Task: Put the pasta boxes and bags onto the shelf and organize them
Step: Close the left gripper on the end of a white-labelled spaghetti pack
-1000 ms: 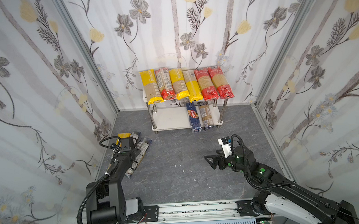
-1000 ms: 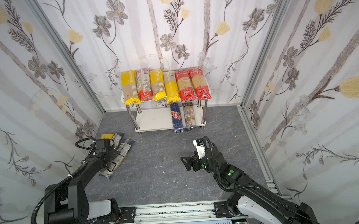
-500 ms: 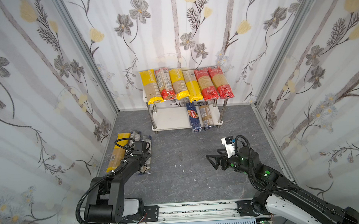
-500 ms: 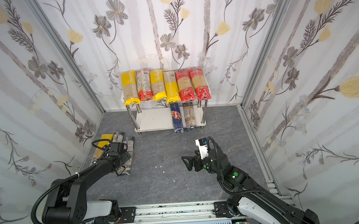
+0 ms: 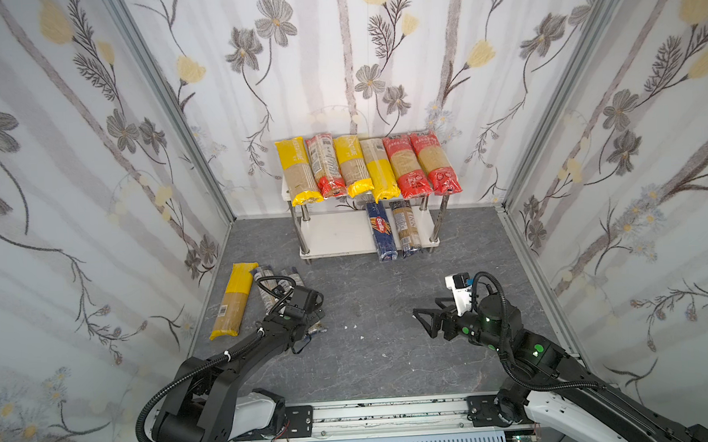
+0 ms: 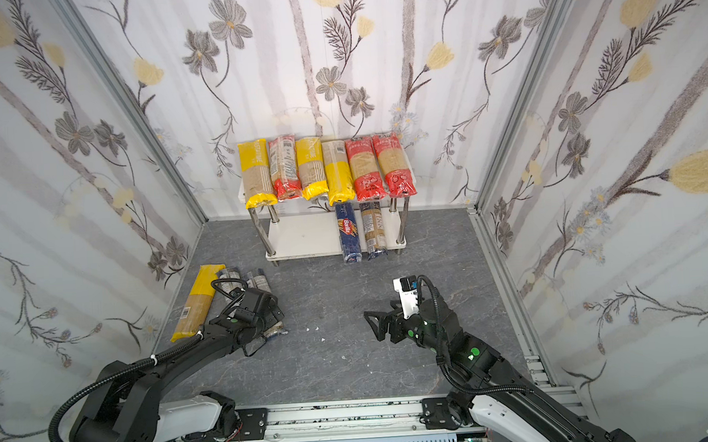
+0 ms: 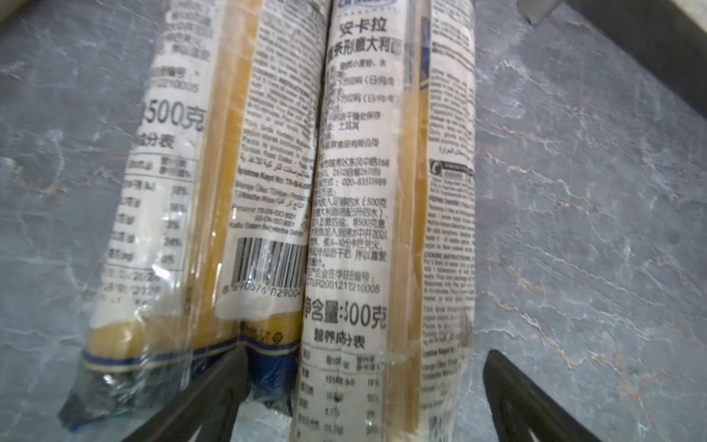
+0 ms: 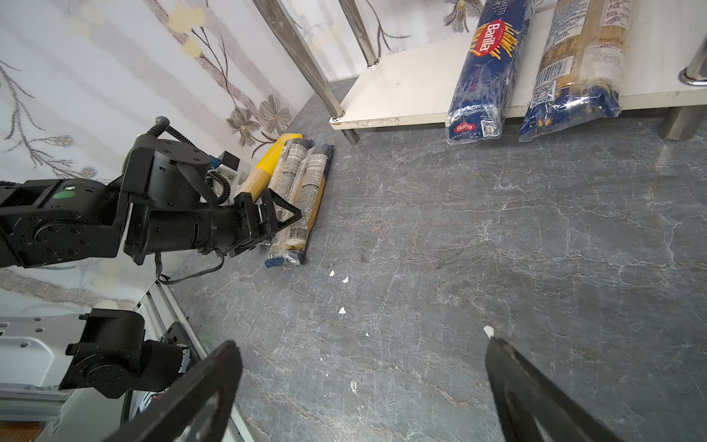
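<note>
The shelf (image 5: 336, 235) stands at the back wall, with several yellow- and red-ended pasta bags (image 5: 366, 167) in a row on its top board. A dark-blue Barilla pack (image 5: 382, 233) and a blue-ended clear bag (image 5: 404, 227) lie on the lower board. On the floor at the left lie a yellow-ended bag (image 5: 233, 299) and two blue-ended clear bags. My left gripper (image 7: 365, 354) is open low over their near ends. It straddles one bag (image 7: 382, 191), with one finger over the neighbour (image 7: 214, 172). My right gripper (image 8: 361, 342) hangs open over bare floor.
The patterned left wall (image 5: 95, 244) runs close beside the floor bags. A metal rail (image 5: 375, 412) crosses the front edge. Small white crumbs (image 8: 338, 273) dot the grey floor (image 5: 392, 353) between the two arms. The left part of the lower board is bare.
My left gripper has drawn back and to the right, to the near ends of the two clear bags, uncovering the yellow-ended bag. The two bags have swung round. My right arm has barely drifted.
</note>
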Robot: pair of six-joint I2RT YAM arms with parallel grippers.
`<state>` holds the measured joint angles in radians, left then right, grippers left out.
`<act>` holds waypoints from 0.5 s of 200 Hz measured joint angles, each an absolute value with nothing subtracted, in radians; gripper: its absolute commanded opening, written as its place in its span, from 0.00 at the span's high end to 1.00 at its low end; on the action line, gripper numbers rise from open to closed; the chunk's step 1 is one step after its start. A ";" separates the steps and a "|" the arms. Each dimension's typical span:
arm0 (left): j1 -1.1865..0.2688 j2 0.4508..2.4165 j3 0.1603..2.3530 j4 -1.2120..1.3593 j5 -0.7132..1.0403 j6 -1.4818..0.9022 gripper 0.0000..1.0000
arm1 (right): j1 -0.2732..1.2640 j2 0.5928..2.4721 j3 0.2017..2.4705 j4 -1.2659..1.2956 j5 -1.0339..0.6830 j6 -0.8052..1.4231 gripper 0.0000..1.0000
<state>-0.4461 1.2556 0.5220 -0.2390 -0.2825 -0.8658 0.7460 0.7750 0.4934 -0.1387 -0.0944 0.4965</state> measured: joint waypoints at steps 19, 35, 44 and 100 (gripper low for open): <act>-0.514 1.225 0.506 -0.255 -0.295 -0.905 0.01 | 0.746 0.765 0.492 -0.142 -0.094 0.505 0.00; -0.575 1.209 0.503 -0.279 -0.287 -0.947 0.01 | 0.746 0.760 0.491 -0.144 -0.092 0.508 0.00; -0.603 1.201 0.506 -0.289 -0.287 -0.967 0.01 | 0.746 0.759 0.490 -0.145 -0.091 0.509 0.00; -0.670 1.258 0.569 -0.317 -0.342 -1.010 0.01 | 0.746 0.767 0.490 -0.144 -0.080 0.523 0.00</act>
